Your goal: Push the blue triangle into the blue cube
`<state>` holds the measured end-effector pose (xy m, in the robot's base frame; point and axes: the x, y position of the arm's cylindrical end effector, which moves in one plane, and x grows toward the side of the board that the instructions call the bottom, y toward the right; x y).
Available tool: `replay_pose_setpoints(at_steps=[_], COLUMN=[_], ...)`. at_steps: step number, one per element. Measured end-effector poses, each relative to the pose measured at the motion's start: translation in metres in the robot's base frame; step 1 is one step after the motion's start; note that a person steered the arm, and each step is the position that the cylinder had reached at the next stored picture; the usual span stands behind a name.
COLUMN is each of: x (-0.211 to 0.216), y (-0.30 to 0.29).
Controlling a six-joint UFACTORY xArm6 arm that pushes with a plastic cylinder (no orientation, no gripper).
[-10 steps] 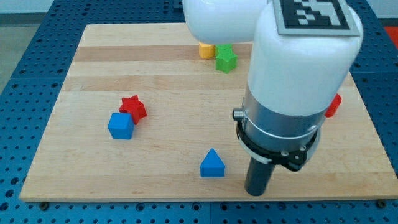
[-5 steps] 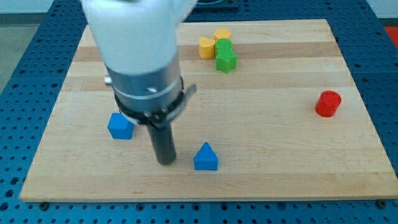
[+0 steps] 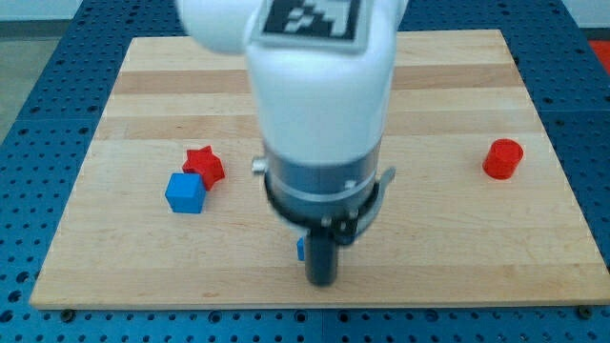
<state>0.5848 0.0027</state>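
Observation:
The blue cube (image 3: 186, 192) sits on the wooden board (image 3: 457, 229) at the view's left, touching a red star (image 3: 204, 165) just above and right of it. My tip (image 3: 321, 280) is near the board's bottom edge, at the view's centre. The blue triangle (image 3: 300, 250) is almost wholly hidden behind my rod; only a sliver shows at the rod's left side, touching or very close to it. The cube lies well to the left of my tip.
A red cylinder (image 3: 502, 158) stands at the view's right. The arm's large white and grey body (image 3: 319, 105) covers the board's upper middle and hides whatever lies behind it.
My tip has moved from left of the blue triangle to the right, now standing in front of it and hiding it. The red star shows again; the yellow and green blocks are now hidden.

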Motion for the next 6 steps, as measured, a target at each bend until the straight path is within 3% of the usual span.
replay_pose_setpoints(at_steps=[2,4,6], x=[-0.008,-0.056,-0.047], y=[0.000,-0.022,0.038])
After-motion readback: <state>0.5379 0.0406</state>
